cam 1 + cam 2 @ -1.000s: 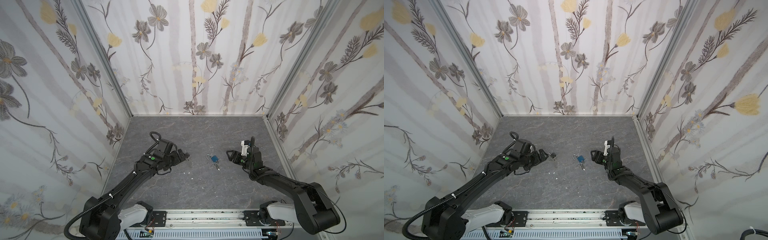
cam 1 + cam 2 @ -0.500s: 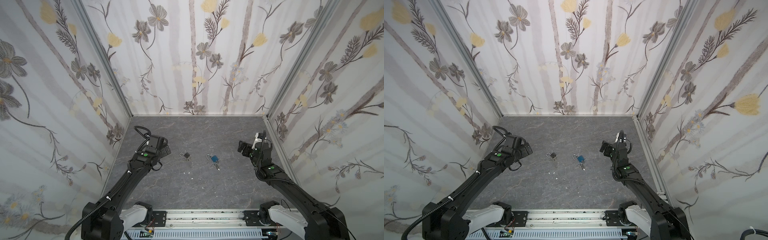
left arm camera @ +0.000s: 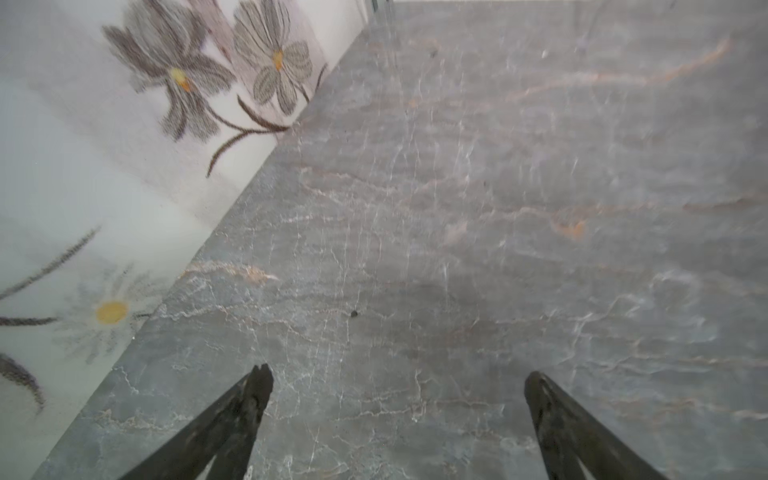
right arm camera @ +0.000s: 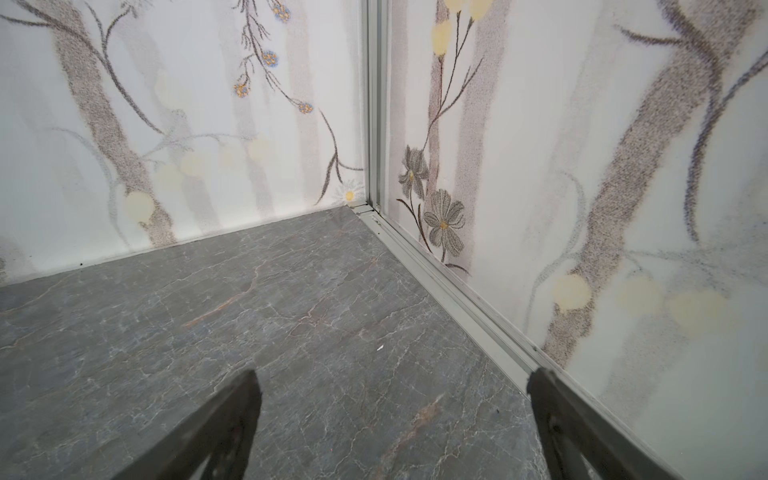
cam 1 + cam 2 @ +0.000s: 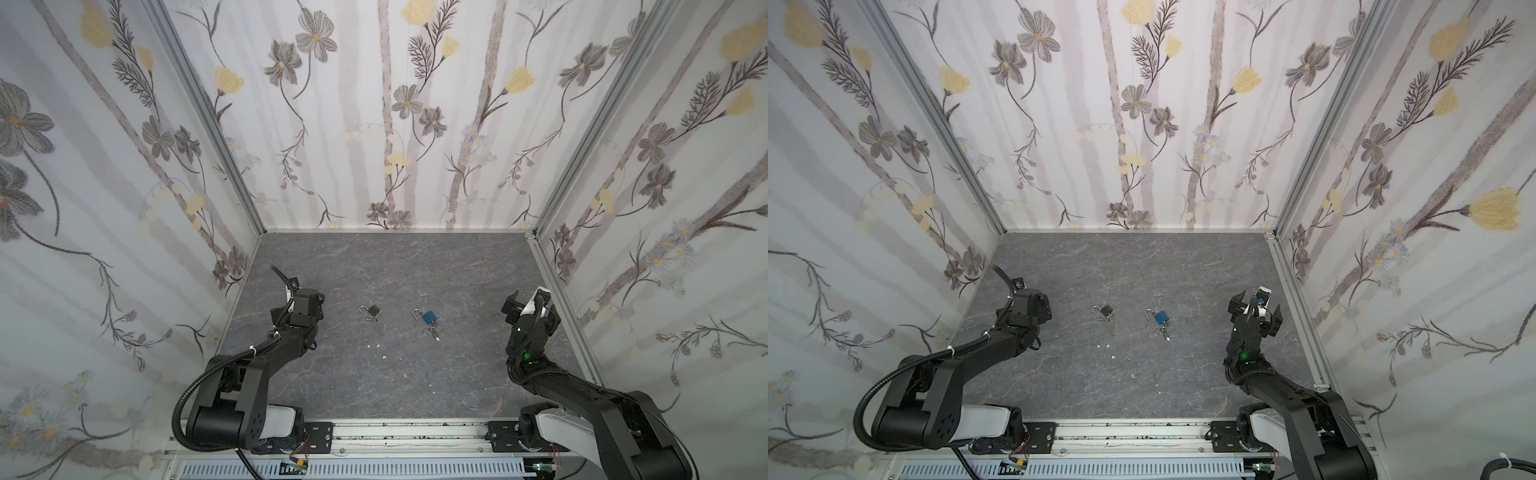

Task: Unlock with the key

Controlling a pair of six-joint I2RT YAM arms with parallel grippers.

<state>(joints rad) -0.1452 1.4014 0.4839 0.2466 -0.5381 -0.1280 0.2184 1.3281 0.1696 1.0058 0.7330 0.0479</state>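
Small black padlock (image 5: 374,309) and blue padlock (image 5: 429,318) on grey tabletop (image 5: 374,386), shackles open, key (image 5: 433,330) at the blue one's base, left end effector (image 3: 399,373) and right end effector (image 4: 395,373) spread wide, holding nothing

No text, label, brand or number can be read in any view. The small black metal padlock (image 5: 374,309) and the small blue metal padlock (image 5: 429,317) are shown too small for markings to be made out.

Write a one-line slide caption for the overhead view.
Black padlock and blue padlock, shackles open, lie between the open, empty left end effector and right end effector.
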